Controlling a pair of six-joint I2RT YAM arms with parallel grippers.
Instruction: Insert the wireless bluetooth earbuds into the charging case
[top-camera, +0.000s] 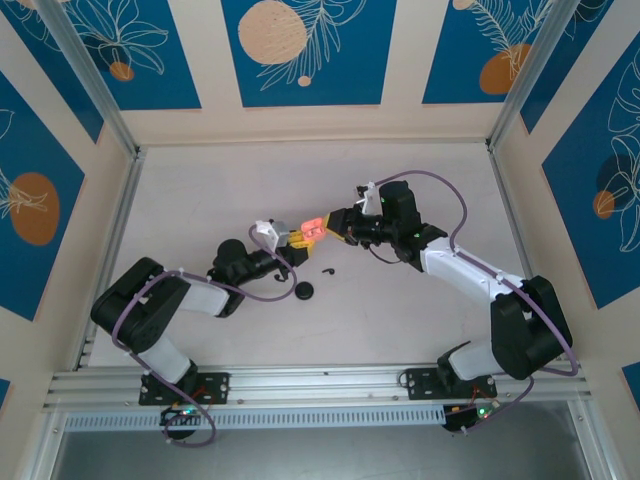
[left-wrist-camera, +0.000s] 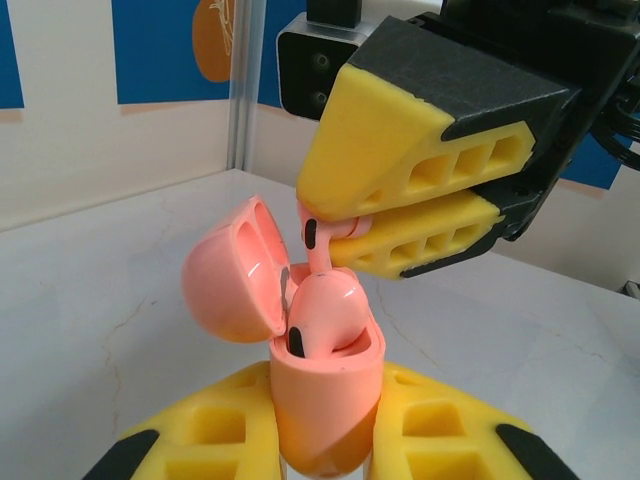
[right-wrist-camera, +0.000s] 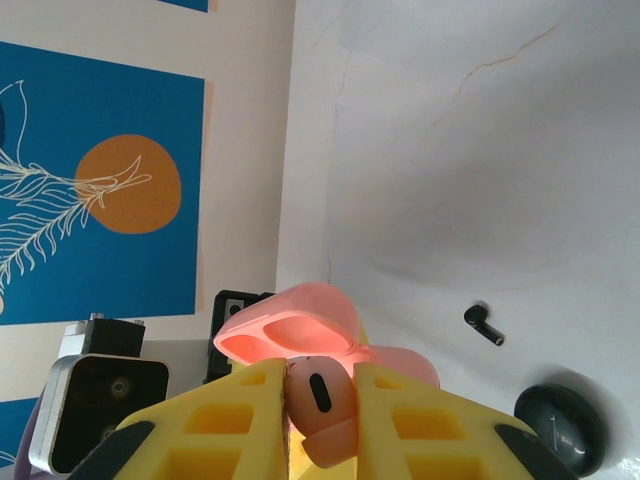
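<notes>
- The open charging case (left-wrist-camera: 325, 395) is clamped at lower centre by the cropped left gripper (left-wrist-camera: 325, 450).
- A pink earbud (left-wrist-camera: 316, 240), largely hidden, is pinched above it by the right gripper (left-wrist-camera: 345, 228).

Far half of table (top-camera: 300, 180) bare, side strips too: wide passage. Centre blocked: left gripper (top-camera: 297, 238) clamping pink case (left-wrist-camera: 325, 400), right gripper (top-camera: 323, 228) pinching pink earbud (left-wrist-camera: 318, 240) right above case mouth. Open lid (left-wrist-camera: 225, 280) bars one side of mouth. Nearer the arm bases, black earbud (top-camera: 328, 271) and dark disc (top-camera: 304, 291) lie on surface, apart. Walls (top-camera: 300, 125) close three sides.
</notes>
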